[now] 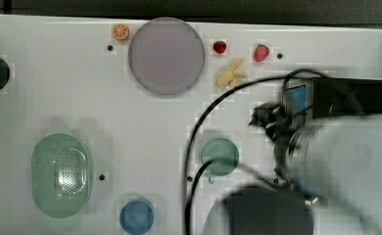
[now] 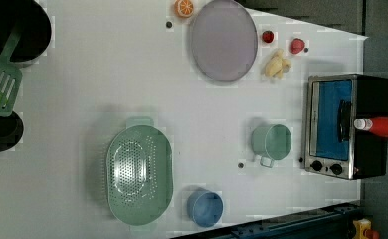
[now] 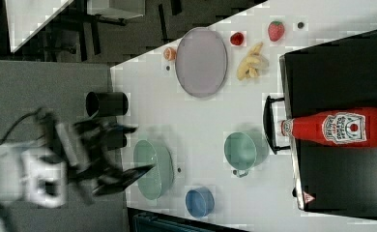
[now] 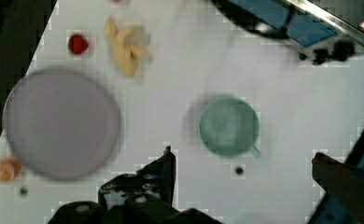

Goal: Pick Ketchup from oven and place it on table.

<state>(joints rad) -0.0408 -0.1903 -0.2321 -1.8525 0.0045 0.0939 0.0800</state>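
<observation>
While your gripper (image 4: 241, 163) hangs above the table (image 2: 107, 74) with its dark fingers (image 4: 164, 170) spread wide apart and nothing between them, you can see beneath it, in the wrist view, the matte white tabletop dotted with small dark holes. Closest under the fingers sits a round mint-green mug (image 4: 228, 125) with a small loop handle, smooth and plastic-looking. Past it lie a pale yellow peeled banana (image 4: 124, 46), a small glossy red strawberry (image 4: 78, 43), a flat round grey-lilac plate (image 4: 61, 122) and an orange slice (image 4: 5, 169) just beside the plate's rim. In the left view you will find an oval green colander (image 2: 140, 174) with a perforated bowl, a round blue cup (image 2: 205, 208) near it, and a slotted green spatula (image 2: 0, 84) resting in a black pot (image 2: 18, 30) at the far edge. Near the gripper stands the oven (image 2: 346, 124), a boxy black body with a silver frame, bluish glass door, dark handle and small knobs. The Ketchup (image 3: 339, 127), a slim red squeeze bottle with a white cap and a white-and-red label, lies on its side on top of the oven's flat black roof, cap pointing toward the door side, apart from your gripper.
</observation>
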